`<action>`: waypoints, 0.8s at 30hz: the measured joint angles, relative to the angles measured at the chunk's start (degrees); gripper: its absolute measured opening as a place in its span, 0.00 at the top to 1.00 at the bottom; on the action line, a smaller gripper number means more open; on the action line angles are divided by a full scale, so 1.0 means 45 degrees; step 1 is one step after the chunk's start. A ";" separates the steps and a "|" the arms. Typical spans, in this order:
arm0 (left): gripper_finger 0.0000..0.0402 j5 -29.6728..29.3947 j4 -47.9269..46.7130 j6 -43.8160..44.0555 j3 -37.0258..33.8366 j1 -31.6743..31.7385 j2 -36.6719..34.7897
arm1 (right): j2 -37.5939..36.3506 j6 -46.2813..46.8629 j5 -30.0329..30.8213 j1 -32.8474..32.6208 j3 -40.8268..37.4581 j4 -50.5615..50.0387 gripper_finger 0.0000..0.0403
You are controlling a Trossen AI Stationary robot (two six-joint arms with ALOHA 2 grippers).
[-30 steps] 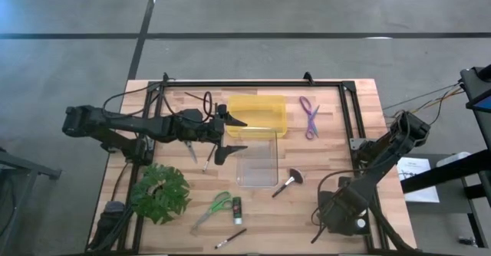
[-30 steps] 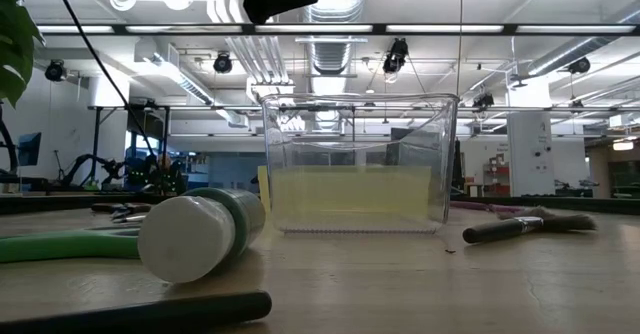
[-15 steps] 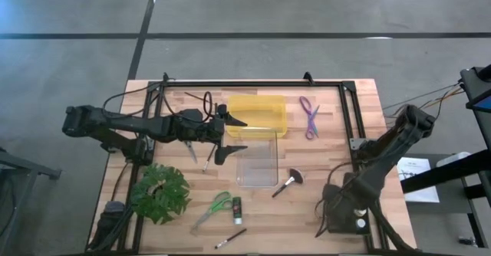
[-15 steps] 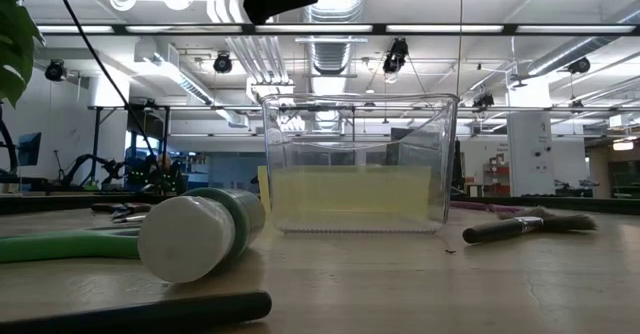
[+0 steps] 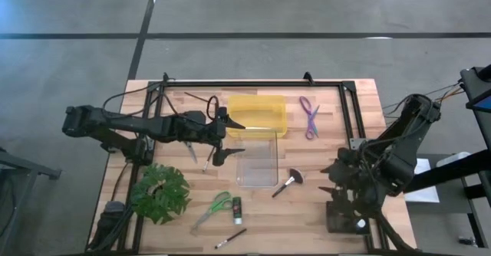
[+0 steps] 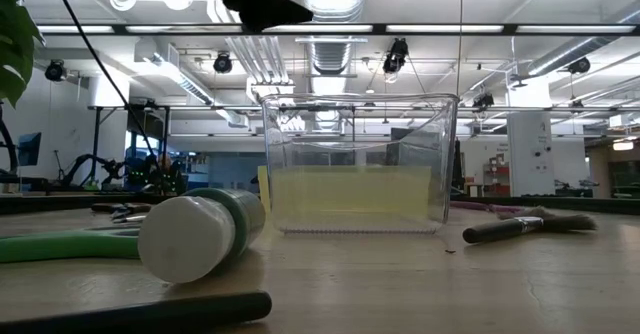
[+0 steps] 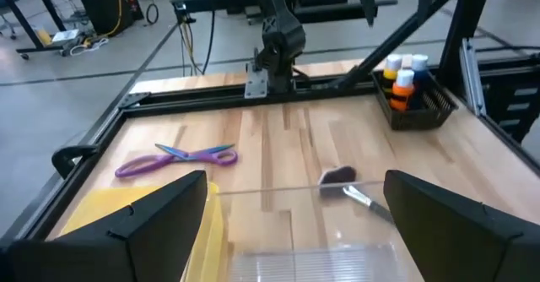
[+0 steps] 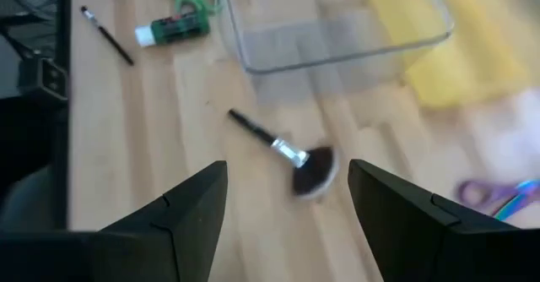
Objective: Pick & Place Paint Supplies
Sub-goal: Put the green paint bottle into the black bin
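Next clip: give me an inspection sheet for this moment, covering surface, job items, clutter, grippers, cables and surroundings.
Surface: wooden table inside a black frame.
Job's things: purple scissors; broad brush; green scissors; green bottle on its side; thin brush; clear bin against yellow bin; paint bottles in a black tray.
Clutter: leafy plant.
Grippers: left gripper open beside the bins; right gripper open, facing the broad brush.
Cables: black cable along the left arm.
Surroundings: grey floor; workshop behind.
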State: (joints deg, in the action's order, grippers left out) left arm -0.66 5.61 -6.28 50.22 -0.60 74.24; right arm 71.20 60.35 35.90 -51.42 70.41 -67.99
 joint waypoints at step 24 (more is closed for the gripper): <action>0.09 -0.0239 -1.0061 0.0316 0.2887 -0.0301 -0.0321 | 0.0009 -0.0790 0.0739 0.0011 -0.0077 -0.0948 0.39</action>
State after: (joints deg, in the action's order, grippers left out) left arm -1.74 -39.67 -4.86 63.21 -1.96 72.79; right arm 71.24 56.79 39.23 -51.37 70.06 -72.26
